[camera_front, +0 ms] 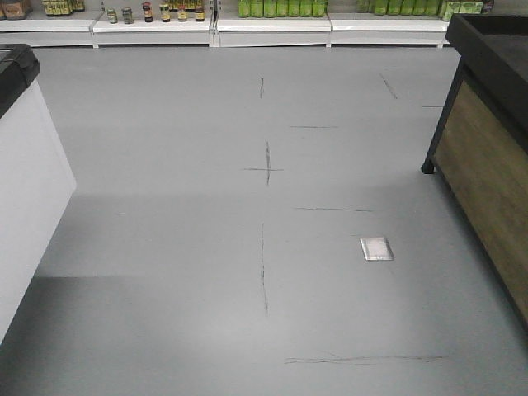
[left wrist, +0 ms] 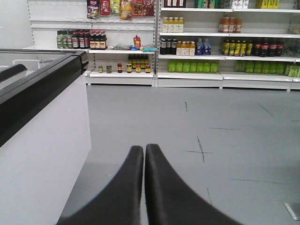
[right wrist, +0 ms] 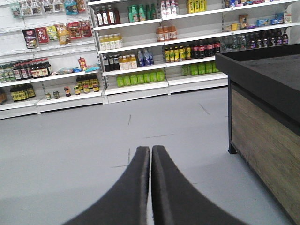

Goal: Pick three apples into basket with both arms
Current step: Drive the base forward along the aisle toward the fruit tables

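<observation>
Looking across an open shop aisle, we judge ourselves to be at the very start of the job. No apples and no basket show in any of the three views, so we cannot say where they lie.

The left gripper (left wrist: 144,151) hangs above the grey floor (camera_front: 165,247) with its jaws pressed together and nothing between them. The right gripper (right wrist: 150,152) is the same, its jaws closed tip to tip and empty.

On our left stands a white chest freezer (left wrist: 42,140) with a black rim, and on our right a wood-panelled display stand (right wrist: 265,136) with a black top. A small metal floor plate (camera_front: 376,248) sits between them, nearer the stand.

We judge that the step in hand is finding the fruit, not picking it. The next move calls for bringing the apples and basket into sight, probably by turning the base or the arms toward a counter. After that the jaws must part before any reach.

On the far shelves (left wrist: 187,75) we make out rows of green bottles (left wrist: 193,66), dark sauce bottles (left wrist: 82,40) and hanging snack packets (right wrist: 74,29). Every label is too small to read, and we can name no brand.
</observation>
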Controlling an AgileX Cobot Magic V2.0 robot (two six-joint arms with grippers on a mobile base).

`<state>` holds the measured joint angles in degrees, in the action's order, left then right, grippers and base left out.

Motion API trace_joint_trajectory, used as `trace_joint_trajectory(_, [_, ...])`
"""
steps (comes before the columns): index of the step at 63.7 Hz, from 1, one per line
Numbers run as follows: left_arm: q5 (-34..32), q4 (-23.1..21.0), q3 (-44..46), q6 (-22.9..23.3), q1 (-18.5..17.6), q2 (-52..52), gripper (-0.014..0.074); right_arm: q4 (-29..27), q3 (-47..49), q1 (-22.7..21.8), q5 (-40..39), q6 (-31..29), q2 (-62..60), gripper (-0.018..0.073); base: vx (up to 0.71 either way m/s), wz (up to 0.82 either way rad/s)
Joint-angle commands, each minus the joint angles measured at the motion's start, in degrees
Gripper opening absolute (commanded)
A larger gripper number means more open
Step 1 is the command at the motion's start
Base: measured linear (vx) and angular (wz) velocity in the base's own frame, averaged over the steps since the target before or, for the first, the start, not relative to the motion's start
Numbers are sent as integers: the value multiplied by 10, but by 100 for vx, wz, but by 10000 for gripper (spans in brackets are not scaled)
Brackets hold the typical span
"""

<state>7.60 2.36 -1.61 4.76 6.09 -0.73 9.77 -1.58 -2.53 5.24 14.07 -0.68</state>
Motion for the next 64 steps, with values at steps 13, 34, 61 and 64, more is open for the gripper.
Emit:
trace_joint_trajectory(13, [-38, -1, 14, 1, 0, -8, -6, 5, -8, -3, -43, -4, -6, -4, 3, 8])
trace_joint_trajectory(34, [-38, -1, 14, 1, 0, -8, -6, 5, -8, -3, -43, -4, -6, -4, 3, 10])
trace_joint_trajectory(61, [-38, -1, 14, 1, 0, -8, -6, 5, -8, -3, -43, -4, -6, -4, 4, 8])
trace_joint_trajectory(64, [-38, -1, 14, 1, 0, -8, -6, 5, -8, -3, -43, -4, -6, -4, 4, 6])
